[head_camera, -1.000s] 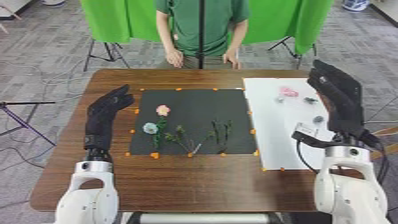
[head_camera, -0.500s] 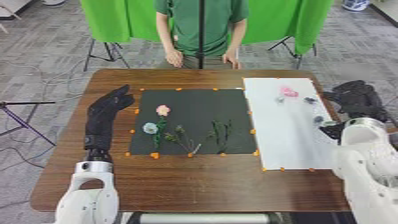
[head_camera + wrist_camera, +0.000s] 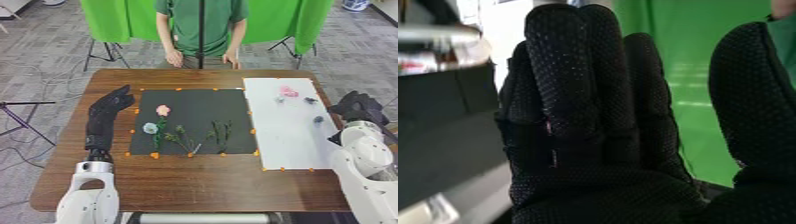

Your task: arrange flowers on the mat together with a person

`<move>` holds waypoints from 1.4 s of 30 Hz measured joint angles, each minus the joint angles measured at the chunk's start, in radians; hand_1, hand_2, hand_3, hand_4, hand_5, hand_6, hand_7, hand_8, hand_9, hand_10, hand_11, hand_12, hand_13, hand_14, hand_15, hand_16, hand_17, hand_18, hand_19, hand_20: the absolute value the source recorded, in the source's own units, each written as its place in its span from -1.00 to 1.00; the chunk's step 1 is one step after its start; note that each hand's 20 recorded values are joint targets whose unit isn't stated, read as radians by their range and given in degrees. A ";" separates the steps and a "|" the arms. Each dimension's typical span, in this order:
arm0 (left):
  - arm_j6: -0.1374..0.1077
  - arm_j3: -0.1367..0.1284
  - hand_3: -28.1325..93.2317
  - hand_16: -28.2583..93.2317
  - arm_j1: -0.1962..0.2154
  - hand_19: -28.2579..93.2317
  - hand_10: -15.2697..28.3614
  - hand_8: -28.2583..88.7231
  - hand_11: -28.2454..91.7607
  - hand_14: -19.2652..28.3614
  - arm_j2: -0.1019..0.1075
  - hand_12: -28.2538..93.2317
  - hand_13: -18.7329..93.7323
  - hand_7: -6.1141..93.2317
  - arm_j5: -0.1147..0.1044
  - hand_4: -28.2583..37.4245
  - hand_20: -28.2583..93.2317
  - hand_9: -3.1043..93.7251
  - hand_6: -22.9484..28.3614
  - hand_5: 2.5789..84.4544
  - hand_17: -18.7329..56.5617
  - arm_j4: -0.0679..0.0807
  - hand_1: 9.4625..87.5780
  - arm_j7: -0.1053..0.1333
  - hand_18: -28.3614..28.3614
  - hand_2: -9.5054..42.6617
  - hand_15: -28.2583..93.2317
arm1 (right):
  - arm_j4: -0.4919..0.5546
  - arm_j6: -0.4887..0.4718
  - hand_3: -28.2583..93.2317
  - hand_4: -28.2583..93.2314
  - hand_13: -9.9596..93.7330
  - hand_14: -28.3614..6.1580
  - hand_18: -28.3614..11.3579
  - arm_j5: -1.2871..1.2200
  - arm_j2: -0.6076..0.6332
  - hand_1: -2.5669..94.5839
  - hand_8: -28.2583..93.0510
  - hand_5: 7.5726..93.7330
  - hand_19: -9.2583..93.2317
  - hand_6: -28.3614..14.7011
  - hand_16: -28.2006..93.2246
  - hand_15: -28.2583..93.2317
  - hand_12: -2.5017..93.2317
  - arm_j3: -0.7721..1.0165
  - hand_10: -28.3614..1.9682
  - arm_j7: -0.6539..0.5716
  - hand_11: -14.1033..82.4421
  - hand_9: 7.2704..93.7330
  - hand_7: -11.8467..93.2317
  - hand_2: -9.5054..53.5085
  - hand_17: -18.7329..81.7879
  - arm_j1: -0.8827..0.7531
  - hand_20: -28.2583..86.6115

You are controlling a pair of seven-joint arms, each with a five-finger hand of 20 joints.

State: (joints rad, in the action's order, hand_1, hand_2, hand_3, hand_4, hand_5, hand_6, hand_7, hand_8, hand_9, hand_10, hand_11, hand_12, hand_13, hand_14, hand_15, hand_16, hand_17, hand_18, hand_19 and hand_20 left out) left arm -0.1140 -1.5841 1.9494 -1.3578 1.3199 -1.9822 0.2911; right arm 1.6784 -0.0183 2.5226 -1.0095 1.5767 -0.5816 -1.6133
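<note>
Right hand (image 3: 359,107) has swung outward (fingers partly curled).

A pink flower (image 3: 163,110) with a green stem lies on the dark grey rectangular mat (image 3: 202,107), left of the frame's centre.

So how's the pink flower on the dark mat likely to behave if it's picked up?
Its thin green stem looks likely to flex a little when lifted. With the bloom all at one end, it may tip head-down if pinched low. The bloom, wider than the stem, should hinder rolling.
</note>
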 measured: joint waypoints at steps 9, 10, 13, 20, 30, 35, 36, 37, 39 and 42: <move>0.001 0.000 0.57 -0.49 -0.003 -0.25 0.32 -0.61 -0.20 0.56 0.000 -0.28 0.01 -0.63 0.000 -0.77 -0.16 0.04 0.04 0.15 -0.32 0.001 -0.58 0.001 0.50 -0.45 -0.13 | -0.057 -0.022 0.60 -0.87 0.87 0.39 -0.56 -0.006 0.007 -0.21 -0.70 0.30 0.67 0.56 0.01 0.10 -0.48 -0.086 0.16 0.026 -0.29 0.65 -0.49 -1.00 0.19 0.030 0.32; 0.001 -0.001 0.57 -0.49 -0.003 -0.25 0.32 -0.61 -0.20 0.56 0.000 -0.28 0.01 -0.63 0.000 -0.77 -0.16 0.04 0.04 0.15 -0.32 0.002 -0.58 0.001 0.50 -0.45 -0.13 | -0.062 -0.025 0.61 -0.87 0.88 0.40 -0.55 -0.002 0.008 -0.20 -0.71 0.31 0.68 0.57 0.01 0.10 -0.48 -0.095 0.17 0.029 -0.29 0.66 -0.48 -1.00 0.19 0.033 0.32; 0.003 -0.001 0.57 -0.49 -0.005 -0.25 0.32 -0.61 -0.20 0.56 0.001 -0.28 0.01 -0.64 0.000 -0.77 -0.16 0.04 0.04 0.14 -0.32 0.003 -0.58 0.001 0.50 -0.46 -0.13 | -0.080 -0.036 0.63 -0.89 0.90 0.44 -0.54 0.015 0.012 -0.13 -0.72 0.35 0.69 0.59 0.03 0.09 -0.48 -0.122 0.19 0.035 -0.28 0.68 -0.46 -1.00 0.20 0.041 0.33; 0.010 0.000 0.57 -0.49 -0.011 -0.25 0.32 -0.61 -0.20 0.56 0.001 -0.28 0.01 -0.63 0.001 -0.76 -0.16 0.04 0.04 0.14 -0.32 0.005 -0.58 0.001 0.50 -0.46 -0.13 | -0.087 -0.045 0.43 -0.90 0.96 0.57 -0.46 0.062 0.018 0.29 -0.40 0.58 0.74 0.47 0.07 0.11 -0.12 -0.147 0.39 0.032 -0.56 0.89 -0.38 -1.00 0.26 0.051 0.33; 0.007 -0.021 0.57 -0.49 0.002 -0.25 0.32 -0.61 -0.20 0.57 0.001 -0.28 0.01 -0.63 0.000 -0.77 -0.16 0.04 0.04 0.15 -0.32 0.004 -0.57 0.001 0.50 -0.46 -0.13 | -0.037 -0.013 0.46 -0.89 0.99 0.60 -0.44 0.071 0.010 0.36 -0.36 0.72 0.76 0.44 0.09 0.11 -0.08 -0.136 0.40 0.012 -0.54 0.97 -0.34 -1.00 0.30 0.013 0.32; -0.006 -0.050 0.57 -0.49 0.028 -0.25 0.32 -0.61 -0.20 0.56 0.001 -0.28 0.01 -0.63 -0.012 -0.76 -0.16 0.04 0.04 0.14 -0.32 0.002 -0.57 0.001 0.50 -0.46 -0.13 | 0.143 0.020 0.45 -0.88 0.99 0.60 -0.45 0.076 0.004 0.36 -0.36 0.73 0.76 0.44 0.11 0.11 -0.07 -0.104 0.39 -0.004 -0.55 0.98 -0.35 -1.00 0.30 -0.054 0.32; -0.010 -0.055 0.57 -0.49 0.033 -0.25 0.32 -0.61 -0.20 0.56 0.002 -0.28 0.01 -0.63 -0.014 -0.76 -0.16 0.04 0.04 0.14 -0.32 0.002 -0.57 0.001 0.50 -0.46 -0.13 | 0.179 0.032 0.45 -0.88 0.99 0.60 -0.45 0.076 0.004 0.36 -0.36 0.73 0.76 0.44 0.11 0.11 -0.07 -0.108 0.39 -0.003 -0.55 0.98 -0.35 -1.00 0.30 -0.054 0.32; -0.013 -0.060 0.57 -0.49 0.038 -0.25 0.32 -0.61 -0.20 0.56 0.002 -0.28 0.01 -0.63 -0.016 -0.76 -0.16 0.04 0.04 0.14 -0.32 0.002 -0.57 0.001 0.50 -0.46 -0.13 | 0.215 0.046 0.45 -0.88 0.99 0.61 -0.45 0.075 0.006 0.36 -0.36 0.73 0.76 0.44 0.11 0.12 -0.07 -0.116 0.39 -0.001 -0.55 0.98 -0.35 -1.00 0.30 -0.051 0.32; -0.018 -0.066 0.57 -0.49 0.045 -0.25 0.32 -0.61 -0.20 0.56 0.004 -0.28 0.01 -0.63 -0.018 -0.76 -0.16 0.04 0.04 0.14 -0.32 0.002 -0.57 0.000 0.50 -0.46 -0.13 | 0.277 0.072 0.45 -0.87 0.99 0.61 -0.45 0.066 0.011 0.36 -0.36 0.73 0.77 0.45 0.11 0.12 -0.07 -0.149 0.39 0.008 -0.55 0.98 -0.35 -1.00 0.30 -0.030 0.33; -0.020 -0.071 0.57 -0.49 0.050 -0.25 0.32 -0.61 -0.20 0.56 0.005 -0.28 0.01 -0.63 -0.020 -0.76 -0.16 0.04 0.04 0.14 -0.32 0.002 -0.57 -0.003 0.50 -0.46 -0.13 | 0.337 0.082 0.44 -0.87 0.99 0.61 -0.46 0.032 0.025 0.37 -0.36 0.73 0.77 0.45 0.12 0.14 -0.07 -0.240 0.39 0.043 -0.56 0.97 -0.35 -1.00 0.30 0.038 0.33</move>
State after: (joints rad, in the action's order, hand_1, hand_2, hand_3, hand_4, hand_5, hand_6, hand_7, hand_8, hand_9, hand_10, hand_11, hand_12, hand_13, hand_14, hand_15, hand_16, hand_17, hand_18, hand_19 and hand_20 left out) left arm -0.1336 -1.6550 1.9991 -1.3524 1.2994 -1.9799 0.2876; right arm 2.0159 0.0632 2.5547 -0.9841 1.3364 -0.5385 -1.5753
